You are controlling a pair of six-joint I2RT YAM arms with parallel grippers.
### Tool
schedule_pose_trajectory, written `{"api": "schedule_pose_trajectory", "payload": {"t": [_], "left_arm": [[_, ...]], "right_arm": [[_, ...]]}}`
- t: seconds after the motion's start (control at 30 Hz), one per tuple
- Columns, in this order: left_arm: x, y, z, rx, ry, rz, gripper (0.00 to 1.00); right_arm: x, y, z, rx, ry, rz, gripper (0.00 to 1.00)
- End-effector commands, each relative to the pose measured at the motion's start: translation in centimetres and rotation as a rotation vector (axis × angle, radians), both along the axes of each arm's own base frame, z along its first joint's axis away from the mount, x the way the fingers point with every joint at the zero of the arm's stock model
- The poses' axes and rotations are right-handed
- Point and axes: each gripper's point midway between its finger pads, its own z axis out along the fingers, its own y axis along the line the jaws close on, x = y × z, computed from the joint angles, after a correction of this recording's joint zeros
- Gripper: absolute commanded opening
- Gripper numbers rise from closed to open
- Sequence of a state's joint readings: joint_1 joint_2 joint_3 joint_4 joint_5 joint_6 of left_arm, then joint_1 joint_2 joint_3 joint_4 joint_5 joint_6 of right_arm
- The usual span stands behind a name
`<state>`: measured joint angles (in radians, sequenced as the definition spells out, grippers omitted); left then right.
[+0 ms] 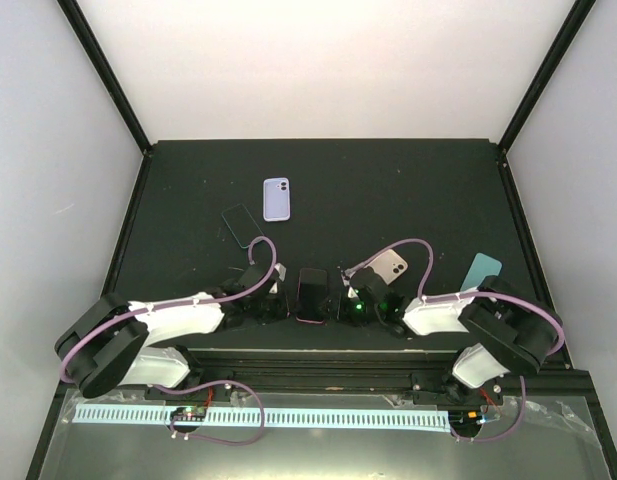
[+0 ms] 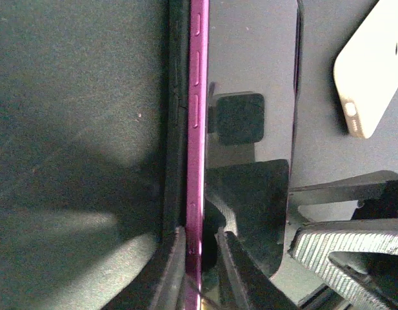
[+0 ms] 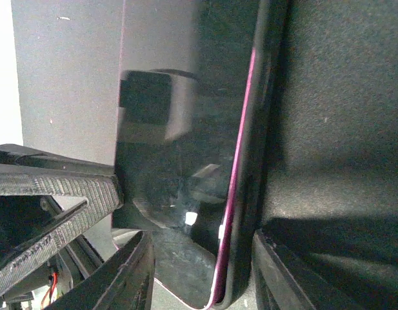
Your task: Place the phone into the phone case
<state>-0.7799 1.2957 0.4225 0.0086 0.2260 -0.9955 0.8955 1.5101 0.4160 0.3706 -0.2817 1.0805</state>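
Observation:
A dark phone with a magenta rim (image 1: pixel 312 292) sits in a black case between my two grippers near the table's front edge. My left gripper (image 1: pixel 281 304) holds its left side. In the left wrist view the gripper (image 2: pixel 202 271) is shut on the magenta rim (image 2: pixel 196 129) and the black case edge (image 2: pixel 176 129). My right gripper (image 1: pixel 345 303) holds the right side. In the right wrist view the gripper (image 3: pixel 202 274) has one finger on the glass screen (image 3: pixel 179 129) and the other against the black case (image 3: pixel 273 129).
A lilac phone case (image 1: pixel 276 199) and a dark case (image 1: pixel 242 224) lie at mid table left. A cream phone (image 1: pixel 390 265) lies just behind my right gripper and shows in the left wrist view (image 2: pixel 373 71). A teal case (image 1: pixel 480 270) lies at the right.

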Motion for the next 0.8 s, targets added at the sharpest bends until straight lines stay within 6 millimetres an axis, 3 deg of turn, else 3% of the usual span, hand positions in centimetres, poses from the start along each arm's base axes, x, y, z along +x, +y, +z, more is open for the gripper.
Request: {"api": "schedule_pose_trajectory", "payload": {"t": [0.0, 0.1, 0.27, 0.47, 0.77], "left_arm": [[1.1, -0.1, 0.9, 0.017, -0.055, 0.016, 0.21], [1.4, 0.8, 0.5, 0.05, -0.044, 0.041, 0.31], [2.0, 0.9, 0.5, 0.042, -0.045, 0.033, 0.34], [1.9, 1.3, -0.8, 0.09, -0.019, 0.022, 0.21], [0.9, 0.8, -1.1, 0.004, 0.015, 0.009, 0.17]], "right_arm": [[1.0, -0.2, 0.6, 0.015, -0.02, -0.02, 0.42], [1.5, -0.1, 0.6, 0.02, -0.023, -0.022, 0.41], [2.0, 0.7, 0.2, 0.026, -0.012, -0.007, 0.41], [2.7, 2.1, 1.2, 0.133, -0.015, 0.027, 0.41], [2.0, 3.6, 4.4, 0.322, -0.001, 0.069, 0.41]]}}
